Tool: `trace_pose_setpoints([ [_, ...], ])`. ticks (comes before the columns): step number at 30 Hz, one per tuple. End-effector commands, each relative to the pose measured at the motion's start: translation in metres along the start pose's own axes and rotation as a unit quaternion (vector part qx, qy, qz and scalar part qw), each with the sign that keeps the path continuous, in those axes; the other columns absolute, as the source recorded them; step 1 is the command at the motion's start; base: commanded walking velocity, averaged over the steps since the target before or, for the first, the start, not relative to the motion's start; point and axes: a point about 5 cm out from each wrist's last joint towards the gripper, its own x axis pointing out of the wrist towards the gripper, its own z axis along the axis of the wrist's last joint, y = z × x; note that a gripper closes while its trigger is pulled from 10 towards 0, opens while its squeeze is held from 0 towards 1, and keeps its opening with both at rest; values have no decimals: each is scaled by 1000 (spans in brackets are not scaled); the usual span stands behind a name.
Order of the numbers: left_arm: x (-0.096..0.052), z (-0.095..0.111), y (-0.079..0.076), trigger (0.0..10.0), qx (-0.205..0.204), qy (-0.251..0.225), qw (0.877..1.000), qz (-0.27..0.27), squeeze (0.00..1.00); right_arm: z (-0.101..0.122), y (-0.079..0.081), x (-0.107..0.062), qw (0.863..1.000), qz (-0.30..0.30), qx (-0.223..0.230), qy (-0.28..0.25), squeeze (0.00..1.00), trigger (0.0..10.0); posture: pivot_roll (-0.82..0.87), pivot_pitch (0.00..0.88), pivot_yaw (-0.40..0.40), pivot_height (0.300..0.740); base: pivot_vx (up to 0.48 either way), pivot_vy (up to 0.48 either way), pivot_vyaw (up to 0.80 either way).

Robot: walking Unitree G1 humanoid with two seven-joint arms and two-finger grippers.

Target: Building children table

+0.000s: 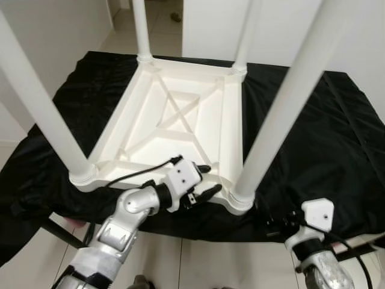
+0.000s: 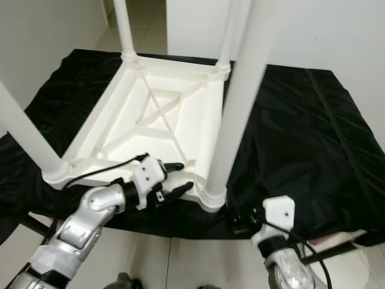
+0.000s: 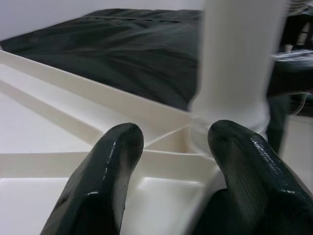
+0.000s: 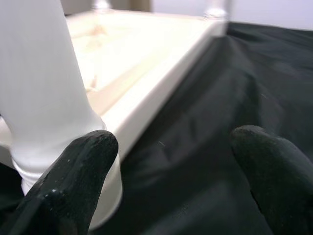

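— While you hover there, which of your grippers sits closer to that near right leg?

— Both are near it, from opposite sides. My left gripper (image 1: 206, 180) is over the front rim of the upturned table (image 1: 174, 114), just inside the frame, with its two fingers spread apart and nothing between them. They aim toward the socket of the near right leg (image 1: 283, 108), which lies just beyond the fingertips, to my right. My right gripper (image 1: 283, 226) hangs about as low, over the black cloth (image 1: 313, 150) near its front edge, also spread wide and holding nothing; the foot of the same leg stands just ahead of it, to its left.

— And how does the leg run?

— Straight up out of the corner socket, rising toward my head. A grasp has to come in sideways, across that upright axis, not from above.

— Where is the table itself?

— Lying top-down on the cloth, ribbed underside up, four legs seated: the near left leg (image 1: 42, 114) at the front corner, two more at the far corners (image 1: 142, 30).

— So which arm goes?

— I judge the left one; its open fingers already face the socket.
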Motion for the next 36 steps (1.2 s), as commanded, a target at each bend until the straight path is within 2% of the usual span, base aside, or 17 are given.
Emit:
trace_pose_setpoints([
  [1, -5, -1, -3, 10000, -12, 6, 1000, -21, 0, 3, 4, 4, 999, 31, 11, -8, 1000, 10000, -25, 38, -10, 740, 0, 0, 0],
  [2, -10, 0, -4, 10000, -10, 11, 1000, -19, 0, 4, 3, 6, 998, 61, 16, -1, 35, 10000, -22, 33, -15, 740, 0, 0, 0],
  [3, -10, 0, -4, 10000, -10, 11, 1000, -19, 0, 4, 3, 6, 998, 61, 16, -1, 35, 10000, -22, 33, -15, 740, 0, 0, 0],
  [5, -17, 4, -4, 10000, -11, 14, 1000, -14, 0, 7, 0, 7, 993, 118, 10, 12, 0, 10000, -14, 25, -22, 740, 0, 0, 0],
  [6, -17, 4, -4, 10000, -11, 14, 1000, -14, 0, 7, 0, 7, 993, 118, 10, 12, 0, 10000, -14, 25, -22, 740, 0, 0, 0],
  [9, -22, 8, -7, 10000, -13, 16, 1000, -9, 0, 10, -7, 6, 985, 172, 7, 29, 0, 10000, -8, 17, -21, 740, 0, 0, 0],
  [14, -25, 9, -9, 10000, -20, 21, 1000, -10, 0, 13, -10, 7, 979, 202, 12, 34, 0, 10000, -9, 14, -19, 740, 0, 0, 0],
  [16, -31, 9, -13, 10000, -26, 36, 999, -21, 0, 15, -12, 8, 965, 255, 13, 51, 0, 10000, -3, 14, -14, 740, 0, 0, 0],
  [17, -31, 9, -13, 10000, -26, 36, 999, -21, 0, 15, -12, 8, 965, 255, 13, 51, 0, 10000, -3, 14, -14, 740, 0, 0, 0],
  [19, -35, 10, -15, 10000, -21, 48, 998, -27, 0, 17, -15, 8, 952, 300, 9, 67, 0, 10000, -1, 16, -12, 740, 0, 0, 0],
  [20, -37, 10, -15, 10000, -21, 52, 998, -28, 0, 18, -16, 10, 949, 307, 6, 68, 0, 10000, -1, 17, -12, 740, 0, 0, 0],
  [24, -38, 10, -15, 10000, -24, 56, 998, -28, 0, 20, -18, 12, 948, 310, 3, 67, 0, 10000, -1, 17, -12, 740, 0, 0, 0],
  [25, -39, 11, -16, 10000, -23, 59, 998, -29, 0, 20, -17, 21, 947, 315, 11, 59, 0, 10000, 6, 22, -15, 740, 0, 0, 0],
  [26, -39, 11, -16, 10000, -23, 59, 998, -29, 0, 20, -17, 21, 947, 315, 11, 59, 0, 10000, 6, 22, -15, 740, 0, 0, 0],
  [27, -37, 12, -17, 10000, -24, 58, 998, -31, 0, 17, -13, 32, 948, 315, 9, 49, 0, 10000, 13, 28, -18, 740, 0, 0, 0],
  [29, -36, 12, -18, 10000, -25, 58, 998, -31, 0, 17, -12, 36, 948, 316, 8, 47, 0, 10000, 13, 28, -18, 740, 0, 0, 0],
  [36, -29, 15, -20, 10000, -72, 45, 996, -35, 0, 12, -7, 55, 951, 306, 23, 29, 0, 10000, 20, 46, -41, 740, 0, 0, 0],
])
